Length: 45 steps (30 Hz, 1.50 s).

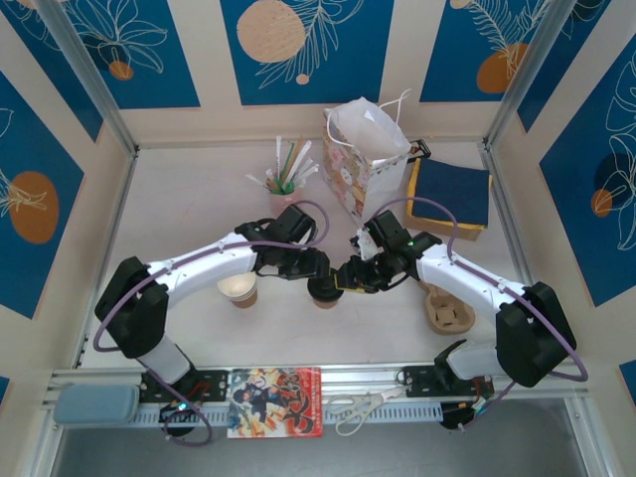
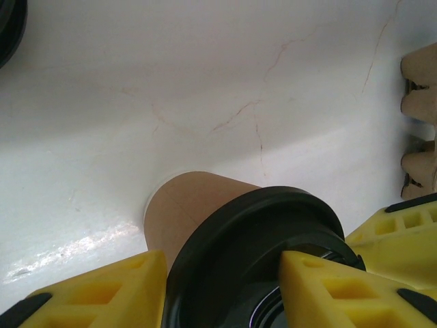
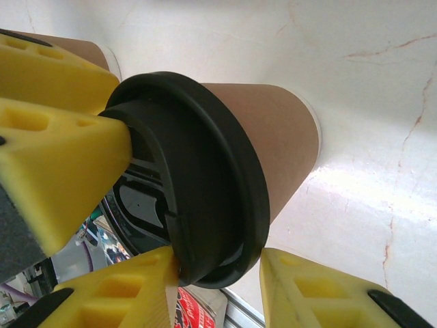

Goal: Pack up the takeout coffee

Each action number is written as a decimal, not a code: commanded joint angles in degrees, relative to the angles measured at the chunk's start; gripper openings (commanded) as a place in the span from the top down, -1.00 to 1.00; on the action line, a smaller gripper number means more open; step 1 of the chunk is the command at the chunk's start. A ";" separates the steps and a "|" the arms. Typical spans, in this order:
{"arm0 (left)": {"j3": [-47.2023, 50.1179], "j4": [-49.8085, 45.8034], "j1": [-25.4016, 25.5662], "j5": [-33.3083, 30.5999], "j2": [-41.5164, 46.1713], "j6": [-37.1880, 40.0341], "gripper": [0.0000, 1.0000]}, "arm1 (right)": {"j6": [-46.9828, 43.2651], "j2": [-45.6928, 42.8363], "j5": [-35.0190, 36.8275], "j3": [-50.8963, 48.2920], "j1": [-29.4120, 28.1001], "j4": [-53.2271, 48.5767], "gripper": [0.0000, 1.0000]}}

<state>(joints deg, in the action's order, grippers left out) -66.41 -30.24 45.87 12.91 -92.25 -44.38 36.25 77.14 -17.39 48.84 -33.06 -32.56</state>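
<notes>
Apparently, left fingers [image 2: 102,290] and right fingers [image 3: 321,294] tight around black lid [image 3: 205,171] atop takeout coffee [image 3: 273,137].

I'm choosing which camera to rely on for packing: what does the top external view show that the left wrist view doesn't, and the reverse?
Top external adds the layout: a white gift bag, a pink cup of straws, a second, open cup, and both arms meeting at the coffee cup. Left wrist adds close detail: the left hand with its yellow fingers at the black lid sitting on that cup. Shared: the lidded coffee cup and the cardboard cup carrier.
</notes>
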 commanded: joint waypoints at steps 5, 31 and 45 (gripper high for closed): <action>1.38 -0.63 -0.38 -0.61 -1.53 1.24 0.13 | -0.48 2.08 3.49 -1.55 -0.97 -4.54 0.28; -2.29 -5.44 -0.28 -0.34 2.19 2.02 0.04 | -0.76 -0.21 4.29 5.51 -1.13 -7.49 0.07; -10.32 -10.41 -0.38 -4.05 6.57 3.75 -0.43 | -2.45 -6.88 11.49 12.13 0.80 -11.65 -0.28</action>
<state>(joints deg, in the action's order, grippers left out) -73.19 -37.65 45.76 11.27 -88.55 -42.09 35.22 73.01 -9.67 58.52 -33.19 -41.71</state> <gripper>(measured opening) 0.697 0.627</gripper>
